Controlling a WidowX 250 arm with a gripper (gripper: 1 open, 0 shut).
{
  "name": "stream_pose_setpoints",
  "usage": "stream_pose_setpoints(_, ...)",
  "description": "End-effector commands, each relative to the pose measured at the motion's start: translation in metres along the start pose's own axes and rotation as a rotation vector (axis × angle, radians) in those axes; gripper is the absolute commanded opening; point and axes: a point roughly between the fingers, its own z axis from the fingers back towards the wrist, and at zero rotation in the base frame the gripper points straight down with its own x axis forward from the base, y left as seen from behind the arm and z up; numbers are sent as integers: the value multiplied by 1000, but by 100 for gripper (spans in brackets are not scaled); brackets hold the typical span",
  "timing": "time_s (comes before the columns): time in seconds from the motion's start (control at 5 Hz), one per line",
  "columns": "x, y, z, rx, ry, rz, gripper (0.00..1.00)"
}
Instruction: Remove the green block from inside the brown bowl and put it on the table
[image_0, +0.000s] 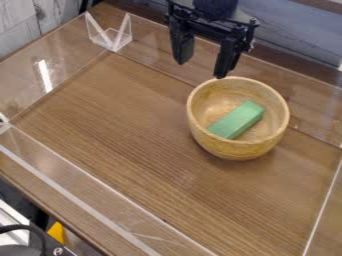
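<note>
Lying in brown bowl (241, 140), green block (237, 121) below open gripper (203, 58)

Robot lab bench; wood-grain table (120, 130) fenced by low clear plastic walls (80, 190)

low clear plastic walls (107, 35) glinting; dark equipment at bottom-left corner.

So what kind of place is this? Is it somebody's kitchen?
Probably not a kitchen; it looks like a robot test bench. A wood-grain table is fenced by low clear plastic walls, and a black pincer hangs open above a brown bowl holding a green block.
</note>
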Motion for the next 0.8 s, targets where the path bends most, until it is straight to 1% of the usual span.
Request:
stream_pose_setpoints(0.0,-3,-6,-8,-3,6,-27,100)
stream_pose_setpoints(0.2,3,-14,-19,-18,25,-58,100)
stream_pose_setpoints(0.4,11,-19,-22,-21,24,-97,100)
stream_pose_setpoints(0.6,3,-33,-29,-17,24,-177,100)
